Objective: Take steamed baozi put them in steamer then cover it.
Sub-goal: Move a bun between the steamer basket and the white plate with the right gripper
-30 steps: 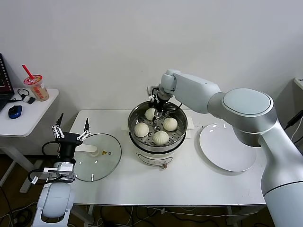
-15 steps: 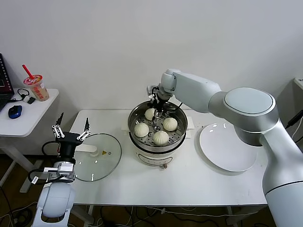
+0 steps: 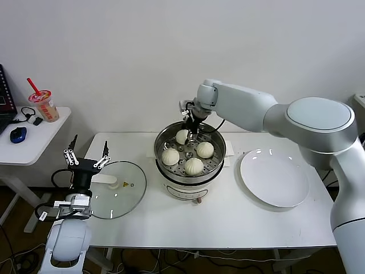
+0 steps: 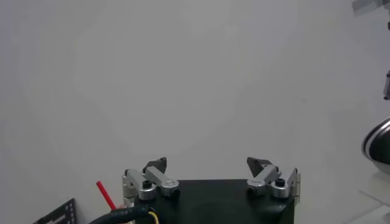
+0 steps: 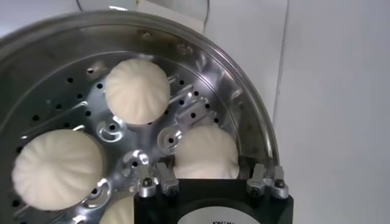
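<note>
The steamer (image 3: 190, 171) stands mid-table, a steel pot on a white base. Four off-white baozi lie on its perforated tray: one at the back (image 3: 182, 137), one left (image 3: 170, 156), one right (image 3: 205, 149), one in front (image 3: 194, 166). My right gripper (image 3: 192, 128) hangs open just above the back baozi, inside the rim. In the right wrist view its jaws (image 5: 210, 173) stand apart on either side of that baozi (image 5: 206, 152), with three more beside it (image 5: 137, 91) (image 5: 58, 167). My left gripper (image 3: 85, 158) is open and empty at the table's left end, pointing up.
The glass lid (image 3: 120, 191) with a white handle lies flat left of the steamer, below my left gripper. An empty white plate (image 3: 274, 178) lies right of the steamer. A side table at far left holds a drink cup (image 3: 44, 104) and a mouse (image 3: 17, 134).
My right gripper has lifted a little from the back baozi, which stays on the tray, and the right arm's elbow has swung rightward. The left arm has not moved.
</note>
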Robot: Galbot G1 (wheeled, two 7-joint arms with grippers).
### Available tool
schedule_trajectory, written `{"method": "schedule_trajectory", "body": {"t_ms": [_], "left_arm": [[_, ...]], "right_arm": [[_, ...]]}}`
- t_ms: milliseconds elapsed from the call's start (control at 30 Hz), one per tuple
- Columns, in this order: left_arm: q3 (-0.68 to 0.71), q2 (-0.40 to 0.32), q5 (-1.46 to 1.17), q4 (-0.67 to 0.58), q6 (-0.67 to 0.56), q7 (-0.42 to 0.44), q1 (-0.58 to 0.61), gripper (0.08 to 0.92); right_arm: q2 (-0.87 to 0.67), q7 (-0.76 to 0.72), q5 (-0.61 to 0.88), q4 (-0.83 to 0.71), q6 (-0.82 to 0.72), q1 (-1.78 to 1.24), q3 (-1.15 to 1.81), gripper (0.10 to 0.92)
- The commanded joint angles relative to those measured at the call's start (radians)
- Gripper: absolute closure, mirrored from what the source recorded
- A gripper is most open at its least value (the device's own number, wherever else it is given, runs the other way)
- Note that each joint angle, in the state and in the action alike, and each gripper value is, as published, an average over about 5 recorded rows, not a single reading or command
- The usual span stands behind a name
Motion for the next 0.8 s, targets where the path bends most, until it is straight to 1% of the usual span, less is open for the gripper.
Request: {"method": "schedule_trajectory", "body": {"t_ms": [33,267,400,600,800], "left_arm": [[0.007,-0.002,0.007,-0.001,0.002,-0.001,-0.001,0.177],[0.026,-0.006,0.023,-0.002,0.005,-0.001,-0.002,0.177],[0.041,-0.008,0.033,0.000,0.009,-0.003,-0.005,0.177],[0.080,-0.016,0.057,-0.004,0.018,-0.008,-0.005,0.177],[0.098,-0.016,0.067,-0.003,0.022,-0.014,-0.002,0.177]], "right_arm": [[-0.121,0.003,0.057,0.160,-0.019,0.124,-0.032,0.330],[-0.279,-0.004,0.059,0.244,-0.021,0.198,-0.058,0.331],[-0.373,-0.011,0.032,0.284,-0.019,0.217,-0.055,0.336],[-0.520,-0.011,-0.062,0.317,-0.017,0.172,-0.013,0.338],[-0.632,-0.023,-0.160,0.274,-0.008,0.058,0.065,0.339]]}}
